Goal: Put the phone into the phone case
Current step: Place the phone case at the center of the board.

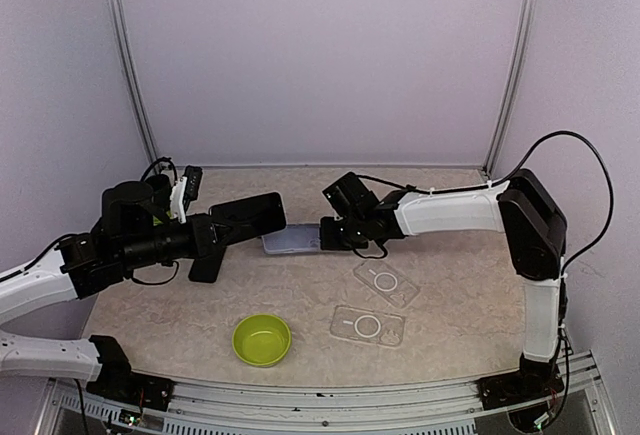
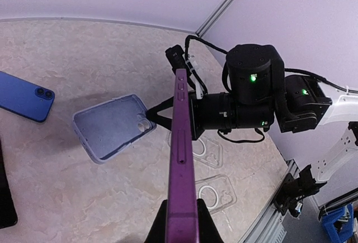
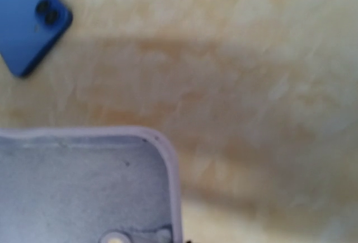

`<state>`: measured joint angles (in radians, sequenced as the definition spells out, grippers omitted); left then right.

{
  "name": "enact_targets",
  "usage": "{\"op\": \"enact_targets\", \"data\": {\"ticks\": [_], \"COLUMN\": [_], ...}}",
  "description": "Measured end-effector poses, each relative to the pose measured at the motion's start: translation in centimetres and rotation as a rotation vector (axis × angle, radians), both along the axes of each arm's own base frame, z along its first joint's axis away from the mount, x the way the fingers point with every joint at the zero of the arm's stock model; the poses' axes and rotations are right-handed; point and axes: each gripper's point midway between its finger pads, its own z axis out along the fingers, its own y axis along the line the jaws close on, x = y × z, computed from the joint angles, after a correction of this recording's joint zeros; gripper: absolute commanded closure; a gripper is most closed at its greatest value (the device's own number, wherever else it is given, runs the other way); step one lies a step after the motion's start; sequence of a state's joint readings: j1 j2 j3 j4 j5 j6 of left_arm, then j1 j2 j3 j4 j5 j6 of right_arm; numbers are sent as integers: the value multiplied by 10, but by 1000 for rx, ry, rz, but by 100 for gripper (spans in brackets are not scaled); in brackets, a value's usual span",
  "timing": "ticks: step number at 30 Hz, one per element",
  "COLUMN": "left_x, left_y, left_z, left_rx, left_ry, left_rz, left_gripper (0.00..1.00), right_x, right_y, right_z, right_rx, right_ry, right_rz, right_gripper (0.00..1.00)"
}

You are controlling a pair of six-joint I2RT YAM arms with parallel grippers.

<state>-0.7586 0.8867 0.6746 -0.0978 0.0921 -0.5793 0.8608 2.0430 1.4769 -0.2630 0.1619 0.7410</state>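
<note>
My left gripper [image 2: 182, 214] is shut on a purple phone [image 2: 182, 142], which it holds edge-on above the table. In the top view the phone [image 1: 248, 217] looks dark and points toward the case. A lavender phone case [image 2: 111, 127] lies open side up, and its camera-hole corner sits between my right gripper's fingers [image 2: 161, 115]. In the top view my right gripper [image 1: 326, 233] is at the right end of the case [image 1: 290, 241]. The right wrist view shows the case's inside [image 3: 84, 187] close up, and its own fingers are out of frame.
A blue phone [image 2: 25, 96] lies face down to the left, also in the right wrist view [image 3: 31, 19]. Two clear cases [image 1: 385, 282] [image 1: 367, 326] lie right of centre. A green bowl [image 1: 262, 340] stands near the front edge.
</note>
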Motion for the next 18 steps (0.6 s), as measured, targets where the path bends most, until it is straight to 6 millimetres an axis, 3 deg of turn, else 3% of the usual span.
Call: {"op": "enact_targets", "data": {"ticks": [9, 18], "left_x": [2, 5], "left_y": [4, 11], "left_z": [-6, -38], "left_rx": [5, 26], "left_ry": [19, 105], "left_rz": [31, 89], "left_gripper": [100, 100], "right_x": [-23, -45], "right_y": [13, 16], "right_z": [-11, -34], "right_rx": [-15, -38], "right_ry": [36, 87], "right_rz": [23, 26], "right_gripper": [100, 92]}}
